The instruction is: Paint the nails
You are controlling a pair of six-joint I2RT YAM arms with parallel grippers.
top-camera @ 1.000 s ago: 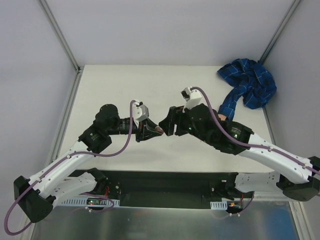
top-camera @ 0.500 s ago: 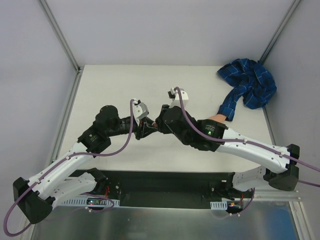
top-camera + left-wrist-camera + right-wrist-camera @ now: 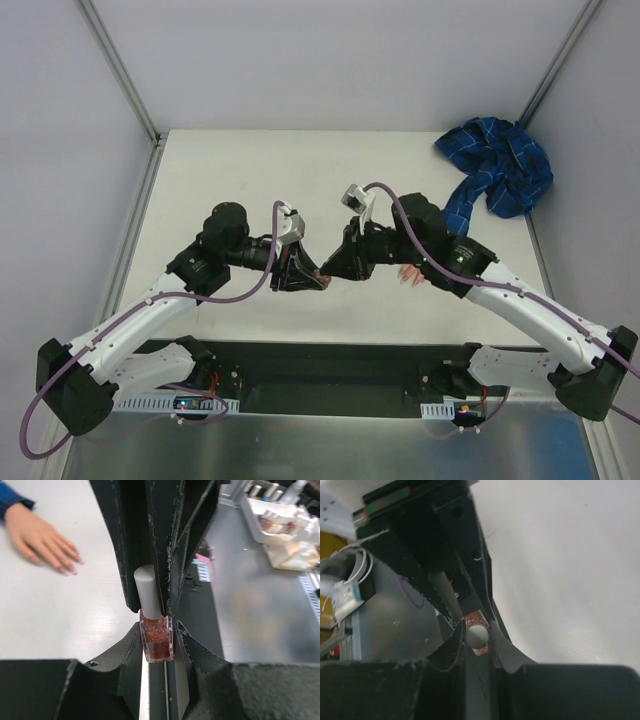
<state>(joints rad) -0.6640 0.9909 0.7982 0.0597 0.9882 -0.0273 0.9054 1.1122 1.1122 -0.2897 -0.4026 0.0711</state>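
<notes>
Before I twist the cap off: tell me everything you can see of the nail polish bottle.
The nail polish bottle is small, square-sided clear glass holding reddish-brown glitter polish, with a tall, smooth pale grey cap still on. The left gripper clamps its glass body and holds it in the air; the right gripper pinches the cap from the opposite end, so the bottle spans the two. Nothing else touches it.
</notes>
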